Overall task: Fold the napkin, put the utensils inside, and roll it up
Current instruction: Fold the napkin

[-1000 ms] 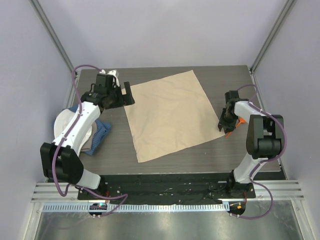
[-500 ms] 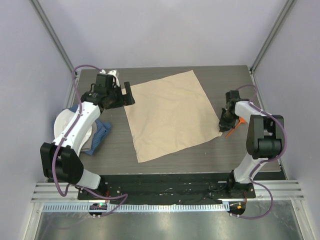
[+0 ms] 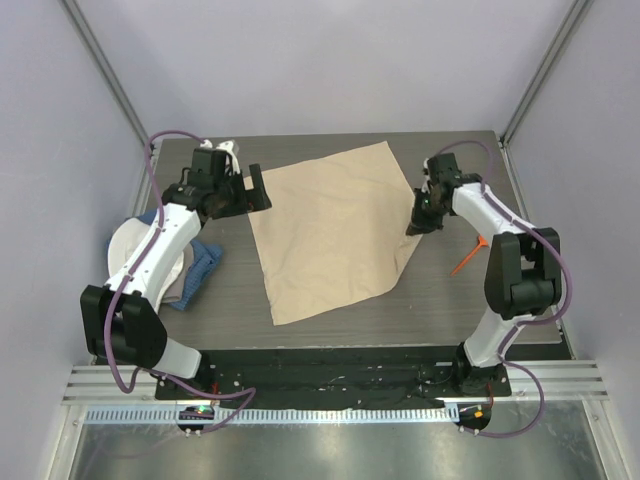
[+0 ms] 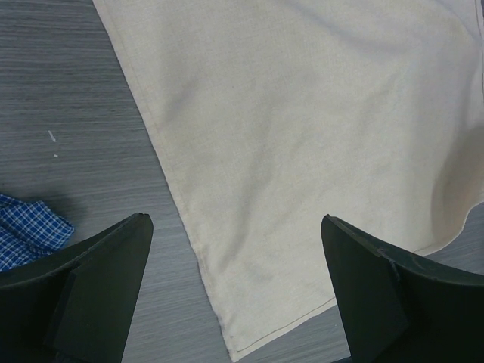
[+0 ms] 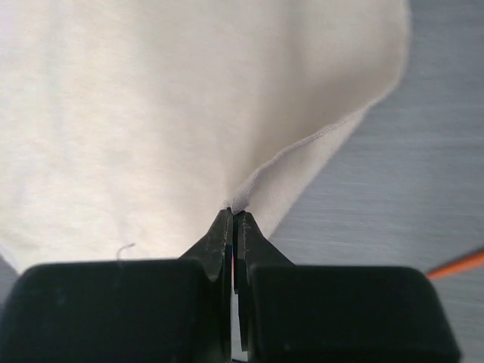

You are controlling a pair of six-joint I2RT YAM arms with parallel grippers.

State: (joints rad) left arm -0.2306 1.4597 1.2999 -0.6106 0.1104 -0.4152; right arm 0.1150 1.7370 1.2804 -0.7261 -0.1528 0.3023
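Here, in the top view, the napkin (image 3: 330,235) lies spread on the dark table (image 3: 430,300), turned like a diamond between the two arms. The right gripper (image 3: 416,222) is at the napkin's right corner and holds it clenched. That corner is drawn in toward the middle, so the right edge is bent. The left gripper (image 3: 258,187) hangs just beside the napkin's left corner, its fingers wide apart, gripping nothing. One orange utensil (image 3: 468,258) lies on the table to the right of the napkin, apart from it. A blue cloth (image 3: 200,265) lies at the left, near the left arm.

In the left wrist view, the left gripper (image 4: 233,223) is released. Between its two fingers the napkin (image 4: 302,136) lies flat on the table (image 4: 60,113), showing its hemmed edge and one corner. A bit of the blue cloth (image 4: 26,227) shows at the left edge.

In the right wrist view, the right gripper (image 5: 233,215) is pressed together on the napkin's hem, and the napkin (image 5: 189,98) spreads away from the tips in a soft fold. The orange utensil (image 5: 457,263) shows only as a tip at the right edge.
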